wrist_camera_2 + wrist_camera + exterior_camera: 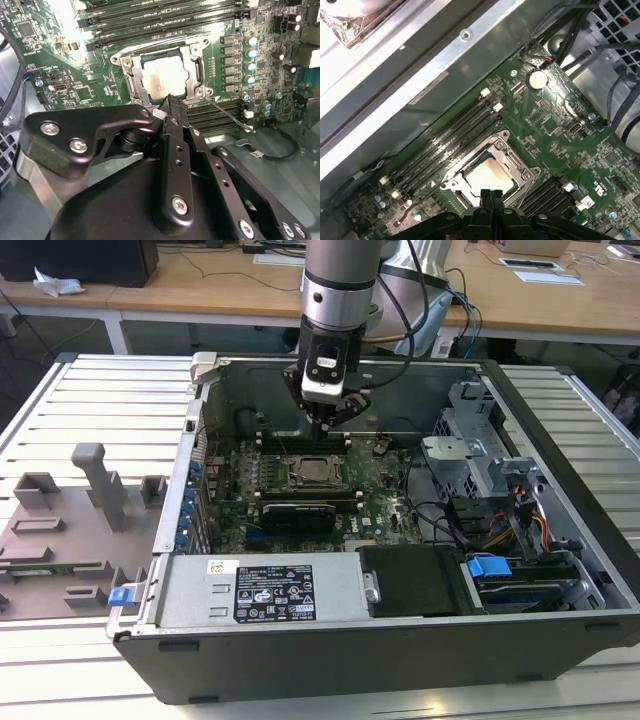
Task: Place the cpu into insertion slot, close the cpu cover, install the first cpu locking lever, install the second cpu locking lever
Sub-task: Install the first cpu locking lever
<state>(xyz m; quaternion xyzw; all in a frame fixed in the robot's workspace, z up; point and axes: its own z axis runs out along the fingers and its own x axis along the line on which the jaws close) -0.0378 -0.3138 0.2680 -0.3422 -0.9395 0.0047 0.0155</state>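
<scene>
The cpu (162,75) lies flat in the insertion slot (308,472) on the green motherboard, its silver-grey top showing through the window of the cpu cover (194,70). The cover lies down over the chip. A thin metal locking lever (227,115) sticks out sideways from one corner of the socket, over the memory slots. My gripper (325,422) hangs a little above the board, beside the socket's edge. Its black fingers (169,101) are pressed together with nothing between them. In the first wrist view the gripper (491,193) overlaps the rim of the cpu (487,175).
The board sits inside an open black computer case (400,640) on a slatted metal table. Long black memory slots (300,437) flank the socket. A power supply (270,590), a drive cage with cables (500,480) and a grey fixture tray (70,530) lie around.
</scene>
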